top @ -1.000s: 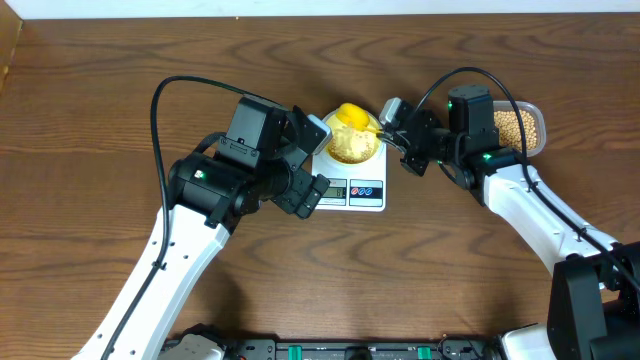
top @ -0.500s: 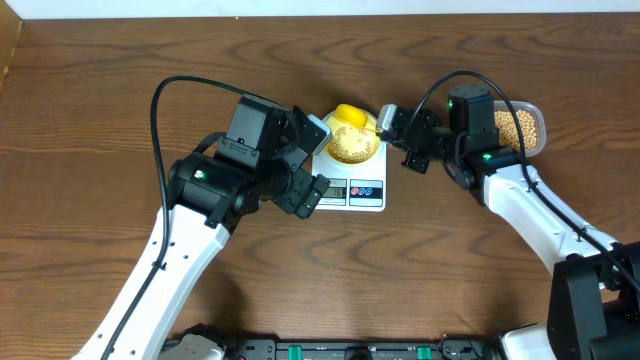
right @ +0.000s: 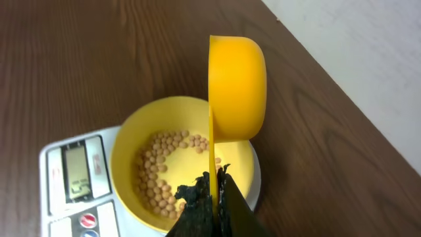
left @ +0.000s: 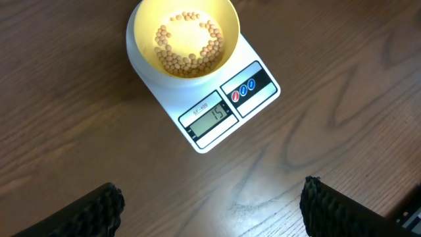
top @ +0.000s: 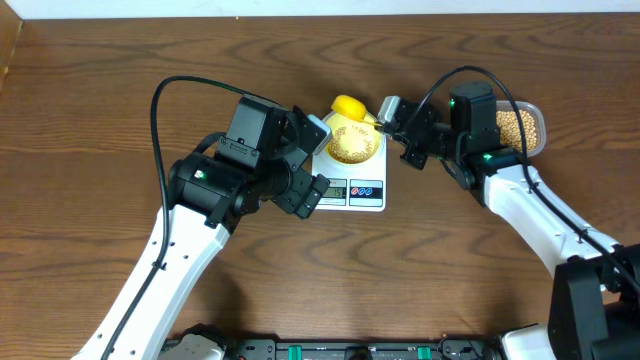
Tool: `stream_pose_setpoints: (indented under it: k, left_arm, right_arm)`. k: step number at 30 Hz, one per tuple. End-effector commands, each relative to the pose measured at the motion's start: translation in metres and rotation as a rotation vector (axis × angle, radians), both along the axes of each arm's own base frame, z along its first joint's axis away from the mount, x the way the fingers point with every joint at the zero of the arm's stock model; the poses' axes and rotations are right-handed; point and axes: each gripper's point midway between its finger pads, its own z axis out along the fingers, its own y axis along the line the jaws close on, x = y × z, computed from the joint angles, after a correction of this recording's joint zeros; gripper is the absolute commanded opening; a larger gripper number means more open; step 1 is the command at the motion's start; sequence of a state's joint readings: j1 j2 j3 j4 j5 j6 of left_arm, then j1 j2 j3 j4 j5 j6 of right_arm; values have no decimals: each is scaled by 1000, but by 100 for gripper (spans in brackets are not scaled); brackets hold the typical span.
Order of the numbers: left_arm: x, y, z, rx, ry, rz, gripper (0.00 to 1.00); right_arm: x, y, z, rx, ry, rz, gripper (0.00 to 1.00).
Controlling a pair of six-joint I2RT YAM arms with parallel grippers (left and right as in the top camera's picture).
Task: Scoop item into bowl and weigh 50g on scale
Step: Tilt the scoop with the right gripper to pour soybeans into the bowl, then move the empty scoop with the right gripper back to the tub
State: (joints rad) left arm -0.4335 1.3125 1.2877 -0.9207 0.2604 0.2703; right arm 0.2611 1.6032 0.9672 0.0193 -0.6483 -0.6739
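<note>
Near the counter's far edge, right fingers pinch the yellow plastic scoop's handle above probably light, roll-prone tan beans; left fingers spread.

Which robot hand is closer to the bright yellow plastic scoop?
Right. The right gripper is shut on the yellow scoop; the left gripper hangs open near the white digital scale, touching nothing.

You see a brown wood table with dark lines. Past its far edge is a pale strip.
</note>
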Motion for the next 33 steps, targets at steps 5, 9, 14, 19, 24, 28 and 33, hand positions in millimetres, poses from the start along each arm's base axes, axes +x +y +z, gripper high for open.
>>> stream_pose_setpoints:
  k: [5, 9, 14, 19, 24, 28, 33]
  left_arm:
    - [-2, 1, 1, 2, -6, -14, 88]
    - [-2, 1, 1, 2, -6, -14, 88]
    - [-2, 1, 1, 2, -6, -14, 88]
    - [-2, 1, 1, 2, -6, -14, 88]
    - [-2, 1, 1, 2, -6, -14, 88]
    - [-2, 1, 1, 2, -6, -14, 88]
    - [-2, 1, 1, 2, -6, -14, 88]
  right_arm:
    - [12, -46, 75, 68, -74, -259, 1]
    - [14, -97, 81, -3, -72, -448, 1]
    - [8, -153, 67, -54, 22, -622, 1]
    - [-2, -195, 47, -76, 129, -736, 1]
    - [-13, -233, 29, -115, 212, -845, 1]
    - [-22, -256, 12, -158, 274, -897, 1]
    - [-26, -266, -9, -173, 353, -918, 1]
